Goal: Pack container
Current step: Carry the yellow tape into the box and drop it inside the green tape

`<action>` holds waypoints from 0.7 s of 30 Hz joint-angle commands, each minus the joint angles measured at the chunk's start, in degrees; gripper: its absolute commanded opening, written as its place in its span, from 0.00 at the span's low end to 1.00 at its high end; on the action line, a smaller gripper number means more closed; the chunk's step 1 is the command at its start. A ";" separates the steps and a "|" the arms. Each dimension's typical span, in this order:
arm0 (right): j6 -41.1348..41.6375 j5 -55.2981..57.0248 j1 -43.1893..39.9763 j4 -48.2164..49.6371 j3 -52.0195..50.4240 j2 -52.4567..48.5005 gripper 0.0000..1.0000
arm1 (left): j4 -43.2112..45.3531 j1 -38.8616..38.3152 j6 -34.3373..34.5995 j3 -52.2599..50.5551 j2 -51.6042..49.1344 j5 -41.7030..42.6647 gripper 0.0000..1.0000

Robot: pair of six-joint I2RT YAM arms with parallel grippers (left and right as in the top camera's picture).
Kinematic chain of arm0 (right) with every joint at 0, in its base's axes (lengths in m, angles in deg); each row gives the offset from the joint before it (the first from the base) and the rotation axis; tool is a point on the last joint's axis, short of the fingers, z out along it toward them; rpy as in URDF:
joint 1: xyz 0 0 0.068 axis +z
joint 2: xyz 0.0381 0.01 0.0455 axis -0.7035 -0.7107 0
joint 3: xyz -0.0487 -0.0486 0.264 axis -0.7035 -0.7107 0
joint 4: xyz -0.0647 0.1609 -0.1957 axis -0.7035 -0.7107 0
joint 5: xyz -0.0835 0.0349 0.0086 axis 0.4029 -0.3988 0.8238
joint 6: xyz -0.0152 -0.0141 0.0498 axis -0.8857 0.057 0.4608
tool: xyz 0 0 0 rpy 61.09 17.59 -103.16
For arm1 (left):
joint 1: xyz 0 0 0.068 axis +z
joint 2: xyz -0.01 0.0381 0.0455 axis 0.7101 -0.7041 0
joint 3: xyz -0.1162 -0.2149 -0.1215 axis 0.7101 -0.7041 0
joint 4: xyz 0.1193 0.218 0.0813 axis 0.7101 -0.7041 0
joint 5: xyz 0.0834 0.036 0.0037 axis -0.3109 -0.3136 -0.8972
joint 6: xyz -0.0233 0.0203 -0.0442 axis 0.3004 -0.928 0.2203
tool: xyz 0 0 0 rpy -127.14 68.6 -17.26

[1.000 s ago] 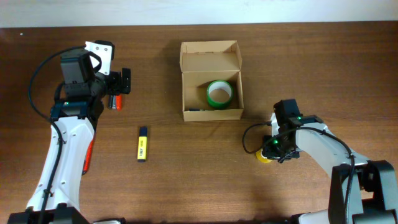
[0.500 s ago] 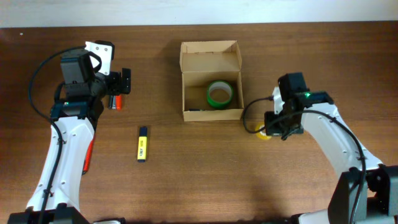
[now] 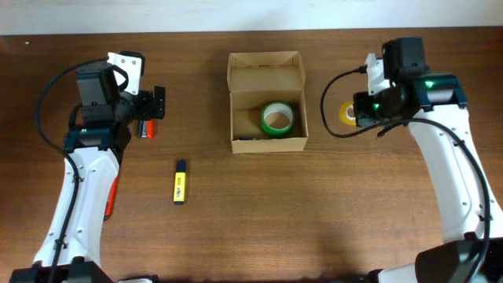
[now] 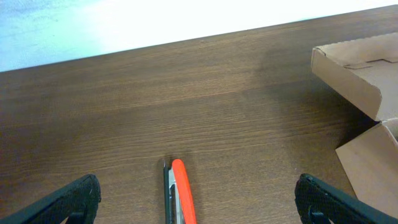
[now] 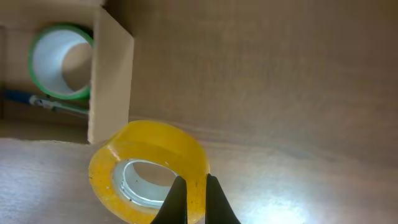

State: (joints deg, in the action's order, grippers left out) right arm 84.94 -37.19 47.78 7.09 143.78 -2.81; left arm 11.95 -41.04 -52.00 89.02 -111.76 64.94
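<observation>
Overhead, the right tool [image 3: 355, 112] has lifted the yellow tape roll [image 3: 346, 113] off the desk and carried it to just right of the container [image 3: 267, 144], jaws pinched on the roll's wall. Dropping it beside the green roll [image 3: 277, 118] looks next. The left tool [image 4: 198, 190] gapes wide, holding nothing, well left of the container.

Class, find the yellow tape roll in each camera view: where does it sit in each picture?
Overhead: yellow tape roll in the upper right, right of the container.
Left wrist: not in it.
Right wrist: bottom centre, just below the container wall.
Shared landmark: the container, also at the left wrist view's right edge.
</observation>
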 commanded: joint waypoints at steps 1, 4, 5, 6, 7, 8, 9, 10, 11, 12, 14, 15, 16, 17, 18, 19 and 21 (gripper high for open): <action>-5.70 -0.39 -0.11 0.20 5.77 -0.24 0.04 | 0.09 0.31 -0.98 0.81 -0.50 -0.22 0.99; -8.68 -0.98 -0.09 -0.52 13.57 -3.15 0.04 | 0.09 0.31 -1.55 0.81 -0.50 -0.22 0.99; -9.20 -1.95 -0.02 -1.55 17.31 -5.49 0.03 | 0.11 0.31 -1.84 0.81 -0.50 -0.20 0.99; -10.34 -2.99 0.37 -2.82 20.72 -8.04 0.04 | 0.11 0.31 -1.84 0.81 -0.50 -0.22 0.99; -11.21 -2.95 1.22 -3.87 23.98 -10.78 0.03 | 0.11 0.31 -1.84 0.81 -0.50 -0.22 0.99; -11.72 -2.93 2.45 -4.57 27.04 -13.68 0.04 | 0.11 0.31 -1.84 0.81 -0.50 -0.20 0.99; -12.39 -2.95 3.48 -4.72 29.00 -15.78 0.04 | 0.09 0.31 -1.84 0.81 -0.50 -0.20 0.99; -13.75 -2.95 5.05 -5.16 31.34 -18.62 0.04 | 0.07 0.31 -1.84 0.81 -0.50 -0.20 0.99; -15.08 -2.95 6.54 -5.62 32.61 -20.76 0.04 | 0.07 0.31 -1.84 0.81 -0.50 -0.20 0.99; -16.44 -2.93 7.91 -6.01 32.89 -22.38 0.03 | 0.07 0.31 -1.84 0.81 -0.50 -0.20 0.99; -18.86 -2.97 10.67 -6.99 32.89 -25.22 0.04 | 0.07 0.31 -1.84 0.81 -0.50 -0.20 0.99; -20.74 -3.30 12.07 -7.56 32.89 -26.60 0.04 | 0.07 0.31 -1.84 0.81 -0.50 -0.20 0.99; -22.36 -3.58 13.57 -8.02 32.89 -27.87 0.03 | 0.07 0.31 -1.84 0.81 -0.50 -0.20 0.99; -23.19 -3.58 14.64 -8.28 32.89 -28.96 0.04 | 0.09 0.31 -1.84 0.81 -0.50 -0.20 0.99; -23.74 -3.61 15.54 -8.55 32.89 -30.10 0.04 | 0.04 0.31 -1.84 0.81 -0.50 -0.20 0.99; -23.91 -3.82 16.28 -8.81 32.89 -31.56 0.04 | 0.04 0.31 -1.84 0.81 -0.50 -0.22 0.99; -23.89 -4.17 16.83 -9.16 32.89 -33.90 0.04 | 0.04 0.31 -1.84 0.81 -0.50 -0.20 0.99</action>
State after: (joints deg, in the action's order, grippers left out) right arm 62.30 -40.17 64.28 -1.70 175.10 -34.85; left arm 11.95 -41.04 -53.07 89.02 -111.85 64.94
